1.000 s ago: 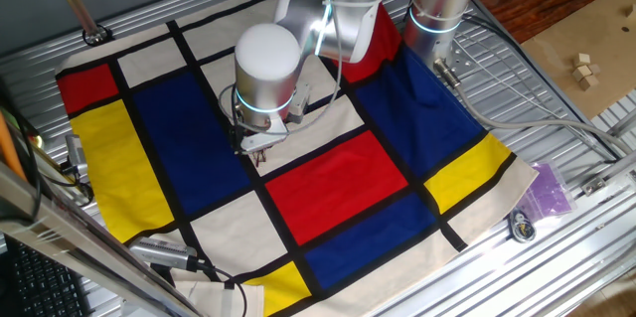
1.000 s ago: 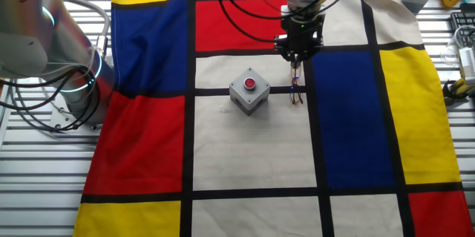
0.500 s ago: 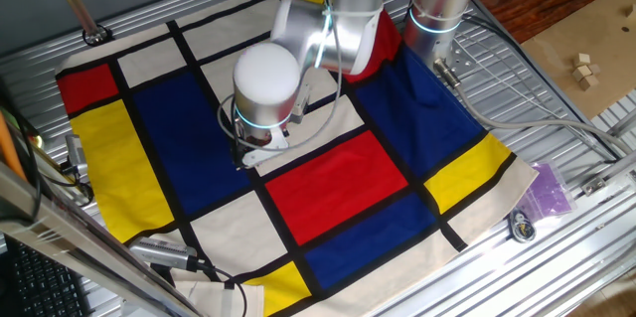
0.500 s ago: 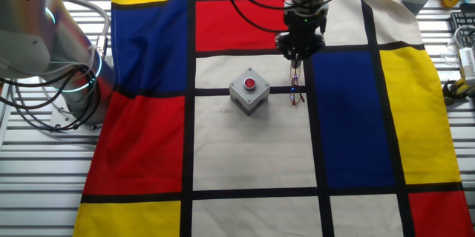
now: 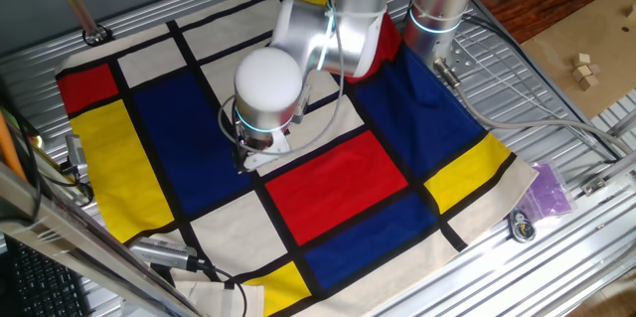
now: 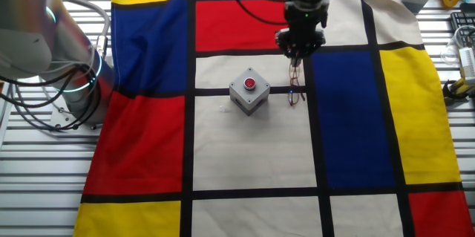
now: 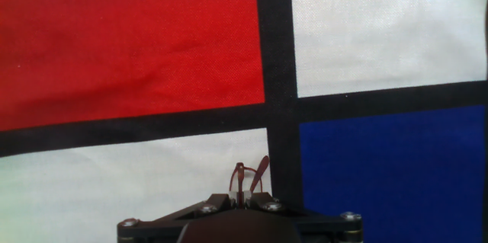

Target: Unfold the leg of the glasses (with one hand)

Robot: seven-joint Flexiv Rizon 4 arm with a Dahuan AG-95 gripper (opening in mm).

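One desk, ribbed metal, carries one checked cloth. One grey button box sits just beside the claw. One pair of glasses hangs directly below the claw, which is closed on the leg.

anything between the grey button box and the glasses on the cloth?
Nothing: in the other fixed view only bare white cloth and a black stripe separate the grey button box from the glasses, which sit under the gripper.
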